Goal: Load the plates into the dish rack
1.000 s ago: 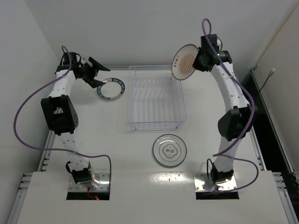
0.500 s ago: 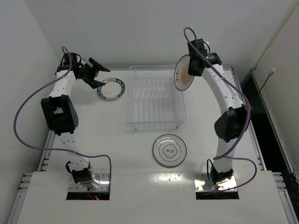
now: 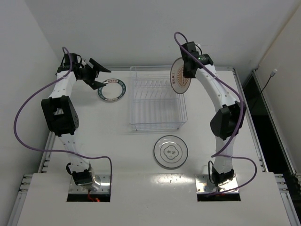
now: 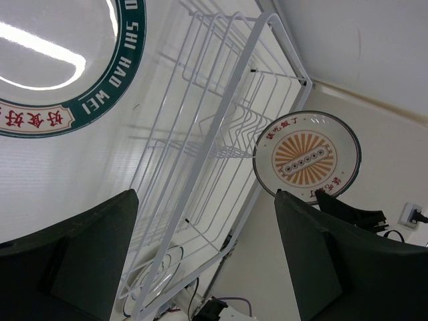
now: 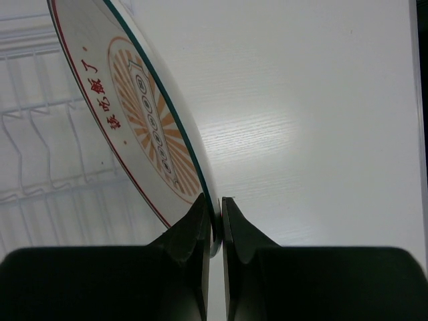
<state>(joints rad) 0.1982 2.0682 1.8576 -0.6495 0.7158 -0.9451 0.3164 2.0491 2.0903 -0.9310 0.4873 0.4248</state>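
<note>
white wire makes up the dish rack (image 3: 158, 127), which sits in the middle of the table (image 3: 94, 136). the right gripper (image 3: 186, 69) is up at the rack's far right corner, its two fingers (image 5: 190, 231) pressed together on the rim of the orange-centred plate (image 3: 179, 76). that plate is held on edge, nearly upright and slightly tilted, with its decorated face turned toward the rack's interior. in the right wrist view it rises from the pinch toward the upper left, over the rack's upright tines; whether its edge touches the wire cannot be told. the left gripper (image 3: 100, 75) hangs over the far left of the table with its fingers spread wide and nothing between them. just beside and below it, the teal-rimmed plate (image 3: 112, 90) lies flat on the table, to the left of the rack and apart from it. the grey plate (image 3: 170, 151) lies flat on the table in front of the rack's near side, well apart from both grippers.
</note>
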